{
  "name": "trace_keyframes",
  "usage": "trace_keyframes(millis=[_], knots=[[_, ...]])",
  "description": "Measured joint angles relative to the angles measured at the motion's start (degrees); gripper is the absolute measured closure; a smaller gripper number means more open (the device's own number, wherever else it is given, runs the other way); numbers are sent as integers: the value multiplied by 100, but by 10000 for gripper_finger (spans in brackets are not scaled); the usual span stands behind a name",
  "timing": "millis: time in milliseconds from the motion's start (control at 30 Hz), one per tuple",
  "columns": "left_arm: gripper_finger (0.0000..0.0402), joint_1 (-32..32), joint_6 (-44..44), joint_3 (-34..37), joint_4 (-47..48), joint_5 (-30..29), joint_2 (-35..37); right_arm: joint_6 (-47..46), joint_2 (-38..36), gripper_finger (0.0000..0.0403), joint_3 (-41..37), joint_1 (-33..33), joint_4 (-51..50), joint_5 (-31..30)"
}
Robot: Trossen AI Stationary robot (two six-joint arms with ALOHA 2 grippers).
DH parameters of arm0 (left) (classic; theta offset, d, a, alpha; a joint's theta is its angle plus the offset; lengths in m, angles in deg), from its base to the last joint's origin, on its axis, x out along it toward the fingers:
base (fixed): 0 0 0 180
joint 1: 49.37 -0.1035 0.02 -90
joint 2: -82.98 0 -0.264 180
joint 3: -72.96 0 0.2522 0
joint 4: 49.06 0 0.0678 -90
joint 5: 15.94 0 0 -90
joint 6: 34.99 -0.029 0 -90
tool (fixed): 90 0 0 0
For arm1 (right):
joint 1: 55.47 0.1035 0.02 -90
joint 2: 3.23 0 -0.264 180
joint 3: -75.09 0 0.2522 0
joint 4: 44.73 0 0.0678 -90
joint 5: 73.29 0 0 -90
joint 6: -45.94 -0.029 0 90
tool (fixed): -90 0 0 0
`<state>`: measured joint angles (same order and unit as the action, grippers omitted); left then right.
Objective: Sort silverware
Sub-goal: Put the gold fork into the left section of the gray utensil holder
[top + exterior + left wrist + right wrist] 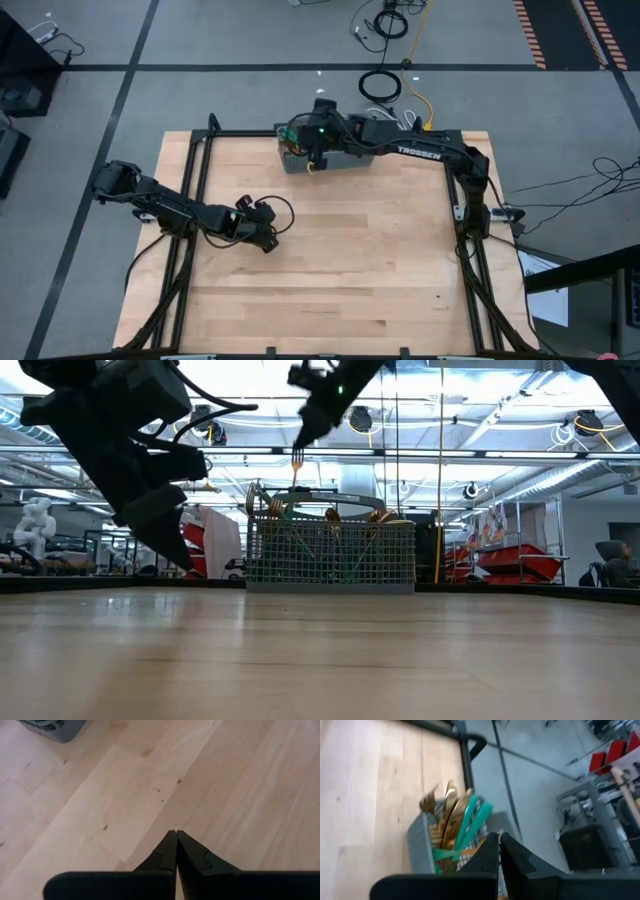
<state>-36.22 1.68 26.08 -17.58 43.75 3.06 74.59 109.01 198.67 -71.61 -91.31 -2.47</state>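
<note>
White lettering reading TROSSEN [420,152] runs along the right arm. That arm reaches over the grey mesh basket [330,158] at the far edge of the bench [350,260]. Its end effector [298,448] hangs above the basket, pinched shut on a gold fork [297,461] that dangles tines up, clear of the rim. More silverware [457,822], gold with teal handles, stands packed in the basket. The left end effector [176,836] is closed on nothing, hovering over bare wood left of the middle. The near half and the right side of the bench lie open.
</note>
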Motion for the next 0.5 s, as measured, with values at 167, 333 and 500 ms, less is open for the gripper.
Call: trace_keyframes(millis=[167, 333, 500], knots=[[393, 0, 0, 0, 42, -23, 0, 53, -51, 403, 670, 27, -207, 96], [393, 0, 0, 0, 44, -118, 0, 22, -61, 403, 937, 35, -190, 173], [393, 0, 6, 0, 42, -151, 0, -69, -24, 403, 937, 40, -237, 297]])
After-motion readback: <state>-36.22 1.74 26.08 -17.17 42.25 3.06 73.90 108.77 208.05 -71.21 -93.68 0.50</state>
